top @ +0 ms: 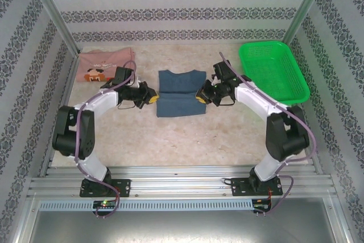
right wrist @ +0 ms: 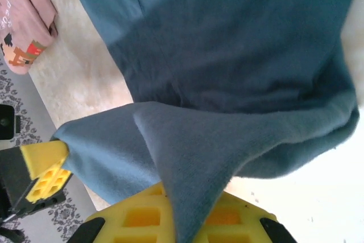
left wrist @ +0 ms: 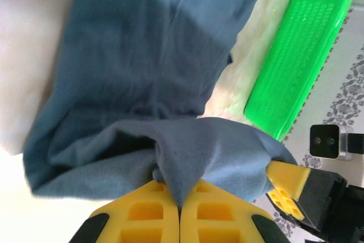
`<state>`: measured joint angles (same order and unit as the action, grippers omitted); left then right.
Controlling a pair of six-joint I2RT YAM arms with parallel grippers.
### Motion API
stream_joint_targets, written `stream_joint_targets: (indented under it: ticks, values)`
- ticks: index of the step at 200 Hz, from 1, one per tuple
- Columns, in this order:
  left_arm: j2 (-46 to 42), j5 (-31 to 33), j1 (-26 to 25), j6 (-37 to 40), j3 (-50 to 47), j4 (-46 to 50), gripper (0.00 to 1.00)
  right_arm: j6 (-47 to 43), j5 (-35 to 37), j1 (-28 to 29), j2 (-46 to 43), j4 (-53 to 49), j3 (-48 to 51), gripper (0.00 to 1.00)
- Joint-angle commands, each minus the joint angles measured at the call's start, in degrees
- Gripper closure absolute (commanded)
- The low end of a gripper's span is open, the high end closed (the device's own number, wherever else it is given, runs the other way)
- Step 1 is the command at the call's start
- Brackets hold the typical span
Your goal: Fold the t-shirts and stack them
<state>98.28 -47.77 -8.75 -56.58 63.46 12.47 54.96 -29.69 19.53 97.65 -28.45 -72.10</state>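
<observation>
Blue cloth is bunching up in both sets of jaws right now, so here's how I'm reading the progress.

Closest to the arms, the blue shirt point(top: 179, 105) is lying about mid-table point(top: 187, 146), with bare surface between it and the near edge. The left gripper point(top: 151, 99) is clamping down on its left side and the right gripper point(top: 202, 96) is holding its right side. Only the left is closed tight on a pinch of fabric; the right is open a crack, with cloth still between its fingers. In the wrist views the cloth is rising in a little peak straight into the yellow fingers point(left wrist: 153, 217). From above it's looking like a fairly tidy block with no sleeves sticking out, so I'm guessing some folding is done and another fold is underway.

Further back, the pink shirt point(top: 105, 64) with the face print is sitting in the far left corner, well apart from the blue one and looking neatly folded. The green basket point(top: 264, 43) is sitting in the far right corner. Nothing is stacked yet, so finishing the blue one and stacking them are both looking like they're left to do.

Direction-wise, the blue one's long axis seems to be running near-to-far, though it's nearly square now and skewing only slightly against the table edges. Its hem end is facing the arms. The far edge is showing a small dip in the middle that I'm taking for the neck, but I'm not swearing to it.
</observation>
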Motion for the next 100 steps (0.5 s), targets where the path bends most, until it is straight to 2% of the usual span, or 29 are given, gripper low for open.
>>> stream_joint_targets:
  ticks: [1, 64, 100]
  values:
    - [2.9, -1.1, 1.5, 1.3, 6.0, -1.5, 1.00, -3.9, -2.9, -2.0, 4.6, -1.8, -6.1, 0.89]
    - [15.4, -2.7, 4.1, 2.2, 17.1, -0.4, 1.00, -7.7, -5.8, -6.6, 19.1, -7.2, -22.1, 0.86]
    - [21.8, -3.3, 4.4, 1.8, 24.4, 0.1, 1.00, -8.5, -6.3, -8.3, 24.4, -8.8, -27.5, 0.84]
